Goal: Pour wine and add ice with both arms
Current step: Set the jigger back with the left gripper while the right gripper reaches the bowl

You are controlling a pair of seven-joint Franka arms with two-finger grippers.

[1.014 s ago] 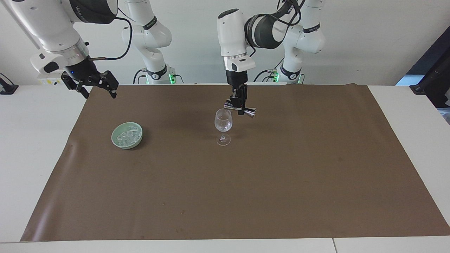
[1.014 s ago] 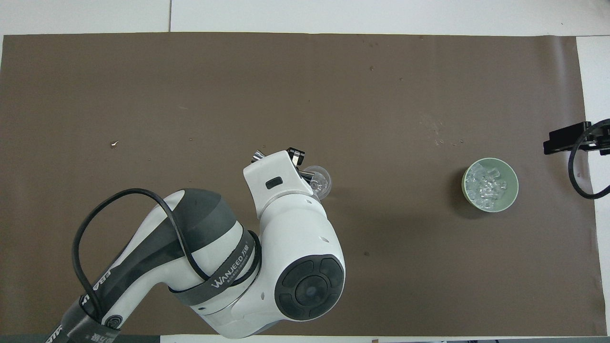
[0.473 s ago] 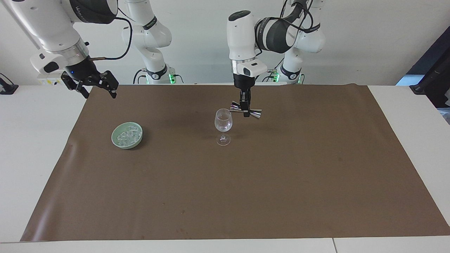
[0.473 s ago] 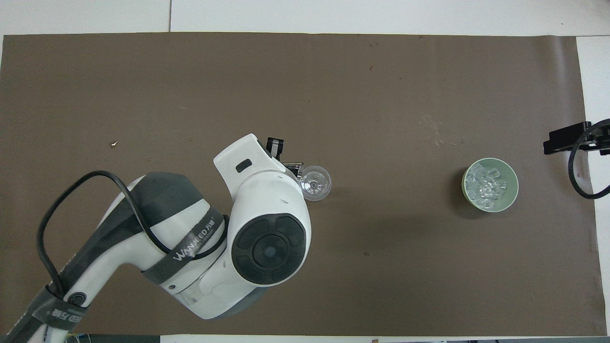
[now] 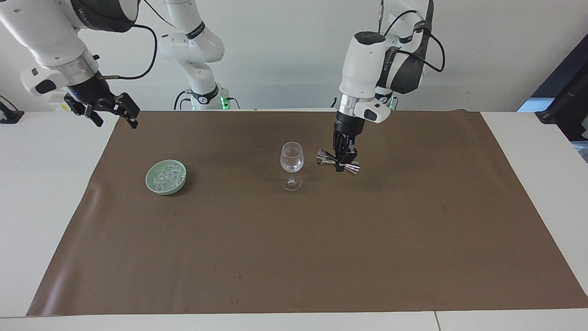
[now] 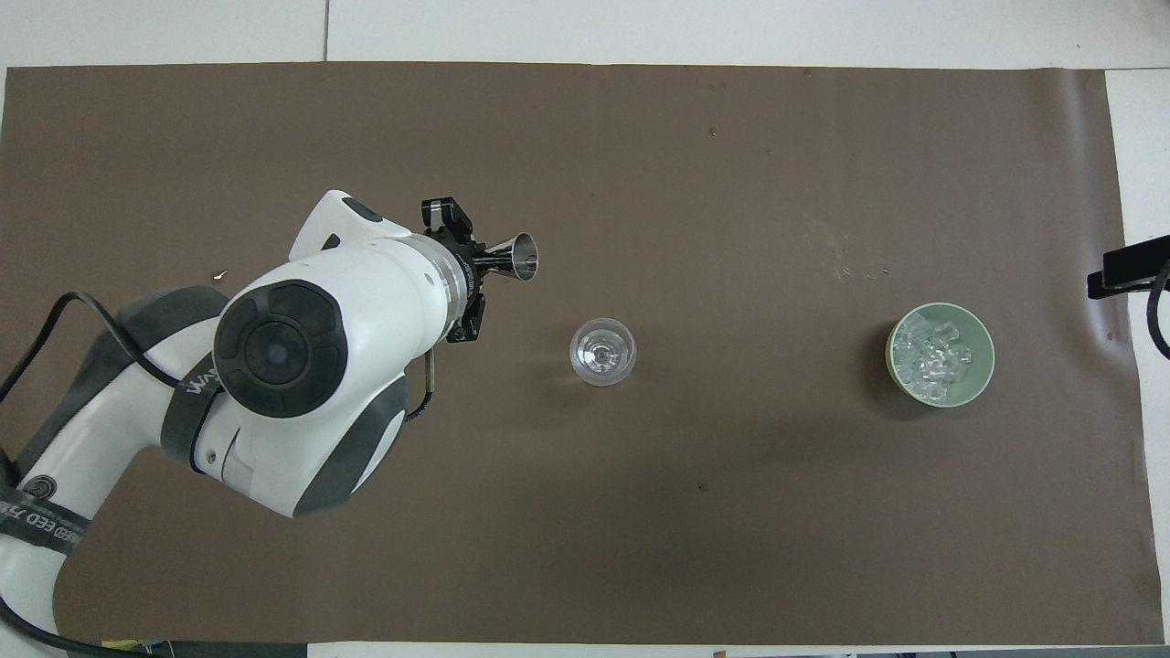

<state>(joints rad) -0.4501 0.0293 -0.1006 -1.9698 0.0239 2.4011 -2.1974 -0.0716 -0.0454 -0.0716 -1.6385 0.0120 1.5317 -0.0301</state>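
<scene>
Gripping a jigger (image 5: 338, 162) sideways, the left pincer (image 5: 340, 163) is held beside the glass (image 5: 291, 158). Ice (image 5: 166, 178) is heaped in the bowl (image 5: 154, 186). The right pincer (image 5: 103, 108) is held open over the tabletop (image 5: 46, 184) edge.
</scene>
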